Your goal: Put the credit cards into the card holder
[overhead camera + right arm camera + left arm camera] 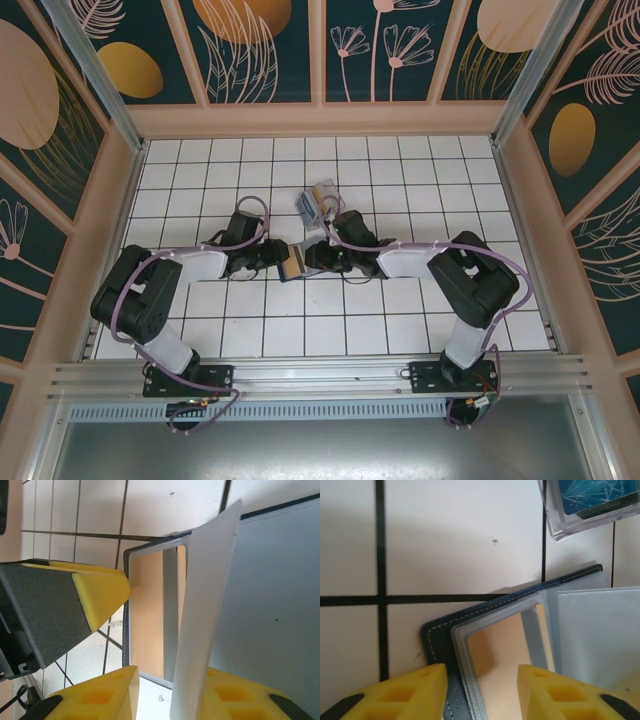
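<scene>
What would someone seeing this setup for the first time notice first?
The left arm and right arm meet mid-table over a dark blue wallet, its clear sleeves fanned open with a tan-gold card showing inside one. One sleeve leaf is lifted up between the right arm's yellow fingers. Just beyond sits the clear card holder, a blue card already in it.

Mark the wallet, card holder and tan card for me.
wallet (439,642), left wrist view, dark blue cover corner.
card holder (551,515), left wrist view, clear side wall.
tan card (495,650), left wrist view, face under the clear sleeve.
</scene>
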`<state>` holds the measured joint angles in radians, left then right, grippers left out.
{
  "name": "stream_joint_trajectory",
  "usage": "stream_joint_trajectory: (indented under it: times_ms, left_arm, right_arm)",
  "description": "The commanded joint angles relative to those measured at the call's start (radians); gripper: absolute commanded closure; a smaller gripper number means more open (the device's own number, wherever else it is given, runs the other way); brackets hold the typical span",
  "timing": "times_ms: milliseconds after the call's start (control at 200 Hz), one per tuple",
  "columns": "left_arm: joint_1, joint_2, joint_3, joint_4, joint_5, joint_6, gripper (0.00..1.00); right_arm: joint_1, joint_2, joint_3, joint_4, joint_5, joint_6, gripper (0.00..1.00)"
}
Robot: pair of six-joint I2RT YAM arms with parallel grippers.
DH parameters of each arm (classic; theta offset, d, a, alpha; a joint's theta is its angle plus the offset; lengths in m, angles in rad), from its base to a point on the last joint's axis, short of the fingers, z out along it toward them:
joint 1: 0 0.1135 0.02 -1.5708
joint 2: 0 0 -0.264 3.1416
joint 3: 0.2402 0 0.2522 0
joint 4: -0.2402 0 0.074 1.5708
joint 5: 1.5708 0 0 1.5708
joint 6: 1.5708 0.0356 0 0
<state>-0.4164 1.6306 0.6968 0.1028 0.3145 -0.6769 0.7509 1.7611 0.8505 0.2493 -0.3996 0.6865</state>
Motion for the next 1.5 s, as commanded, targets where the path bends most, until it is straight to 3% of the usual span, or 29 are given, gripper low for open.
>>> stream_joint_trajectory:
  times_ms: [0,360,470,571,741,826,1091,1261,1361,1491]
  left_arm:
    - [0.044,-0.040,-0.013,-0.086,0.016,0.015,0.53]
    - [0.181,-0.163,-0.035,-0.102,0.075,-0.029,0.50]
    - [0.189,-0.178,-0.021,-0.123,0.015,-0.031,0.46]
    - [0.189,-0.197,-0.028,-0.147,-0.065,-0.033,0.45]
    - [0.183,-0.217,-0.115,-0.010,-0.025,-0.065,0.49]
    - [0.169,-0.213,-0.110,-0.023,-0.046,-0.057,0.52]
    - [0.085,-0.237,-0.097,-0.014,-0.079,-0.017,0.60]
    - [0.069,-0.217,-0.096,-0.004,-0.100,-0.055,0.62]
    - [0.068,-0.196,-0.098,0.030,-0.056,-0.061,0.63]
    - [0.064,-0.185,-0.088,0.027,-0.042,-0.064,0.62]
  right_arm:
    - [0.020,0.008,0.024,0.063,-0.040,-0.035,0.67]
    - [0.079,0.121,0.115,0.091,-0.117,-0.090,0.66]
    - [0.080,0.126,0.125,0.061,-0.106,-0.124,0.66]
    - [0.079,0.064,0.121,0.007,-0.044,-0.171,0.65]
    - [0.050,-0.010,0.145,-0.106,0.051,-0.247,0.65]
    - [0.044,-0.018,0.165,-0.160,0.080,-0.264,0.65]
    - [0.020,-0.006,0.240,-0.303,0.281,-0.240,0.65]
    - [0.073,0.108,0.402,-0.530,0.444,-0.254,0.67]
    - [0.054,0.074,0.369,-0.488,0.441,-0.267,0.66]
    - [-0.030,0.048,0.464,-0.542,0.445,-0.317,0.66]
